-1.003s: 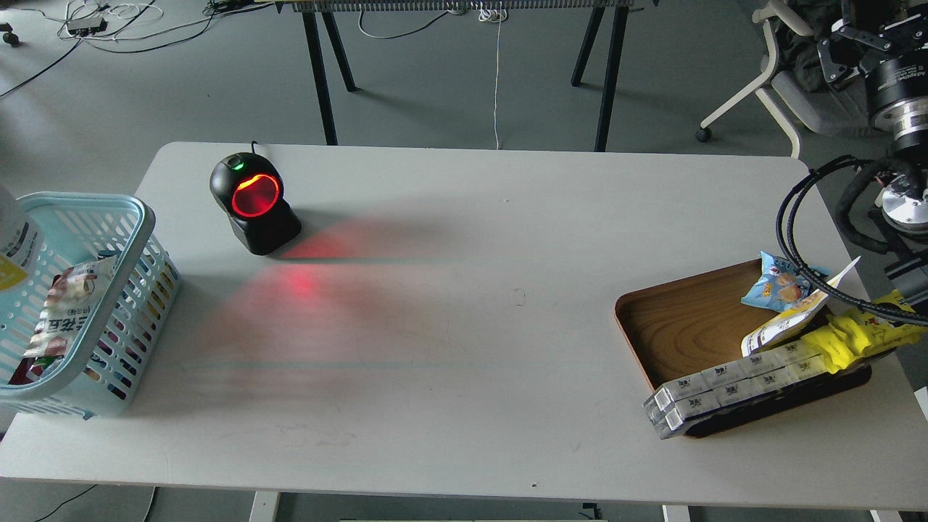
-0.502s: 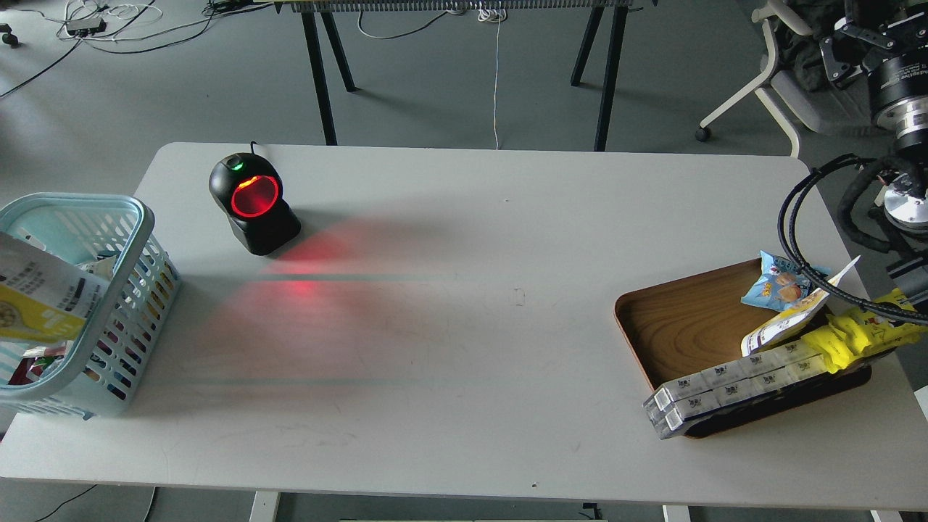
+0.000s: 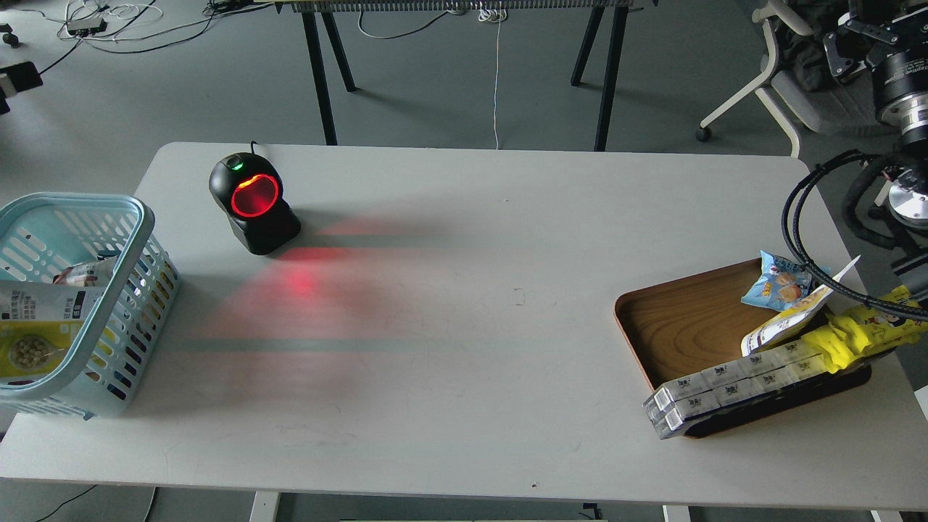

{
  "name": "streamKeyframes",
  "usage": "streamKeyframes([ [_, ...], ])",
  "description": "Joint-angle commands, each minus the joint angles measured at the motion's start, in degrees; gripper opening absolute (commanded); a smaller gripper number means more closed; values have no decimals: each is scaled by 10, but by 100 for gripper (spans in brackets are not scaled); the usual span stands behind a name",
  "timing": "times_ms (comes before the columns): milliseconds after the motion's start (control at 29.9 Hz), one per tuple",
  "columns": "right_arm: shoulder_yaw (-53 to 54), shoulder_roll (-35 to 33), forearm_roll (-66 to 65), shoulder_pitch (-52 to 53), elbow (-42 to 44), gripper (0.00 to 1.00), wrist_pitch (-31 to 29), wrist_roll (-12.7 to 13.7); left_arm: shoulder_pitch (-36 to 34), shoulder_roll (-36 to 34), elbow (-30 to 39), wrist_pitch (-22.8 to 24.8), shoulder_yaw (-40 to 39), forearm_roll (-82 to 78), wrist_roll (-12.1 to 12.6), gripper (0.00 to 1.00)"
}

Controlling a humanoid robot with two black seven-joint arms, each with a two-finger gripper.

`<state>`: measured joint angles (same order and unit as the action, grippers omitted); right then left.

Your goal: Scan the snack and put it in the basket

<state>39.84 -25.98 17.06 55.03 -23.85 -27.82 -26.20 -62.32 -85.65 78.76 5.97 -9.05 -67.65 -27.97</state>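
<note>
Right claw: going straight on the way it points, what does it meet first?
Hard to say: just which way the right claw points can't be made out. Depth is unclear too, so it might pass clear of the white chair beyond the table's far corner.

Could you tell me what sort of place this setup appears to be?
Probably a robotics lab staged as a mock shop checkout: a barcode scanner glowing red on a white table, a basket holding the snack, and loose cables on the floor.
</note>
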Motion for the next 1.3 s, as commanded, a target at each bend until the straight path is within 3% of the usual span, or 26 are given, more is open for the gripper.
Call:
streamKeyframes([
  [0, 0, -5, -1, 7, 0, 99, 0, 0, 0, 63, -41, 26, -46, 144, 0, 96],
  [268, 0, -15, -2, 41, 4, 99, 5, 4, 0, 204, -173, 127, -134, 470, 0, 99],
  [602, 6, -10, 0, 38, 6, 99, 5, 25, 4, 413, -377, 175, -184, 655, 0, 99],
  [635, 5, -8, 0, 37, 6, 99, 5, 27, 4, 430, -397, 185, -192, 675, 4, 99],
  [836, 7, 2, 3, 35, 8, 99, 8, 54, 5, 544, -526, 220, -214, 779, 81, 99],
  [970, 7, 9, 3, 34, 8, 99, 8, 78, 11, 593, -555, 220, -231, 811, 99, 99],
  [1271, 6, 26, 3, 35, 7, 99, 8, 79, 54, 643, -556, 216, -238, 884, 104, 100],
])
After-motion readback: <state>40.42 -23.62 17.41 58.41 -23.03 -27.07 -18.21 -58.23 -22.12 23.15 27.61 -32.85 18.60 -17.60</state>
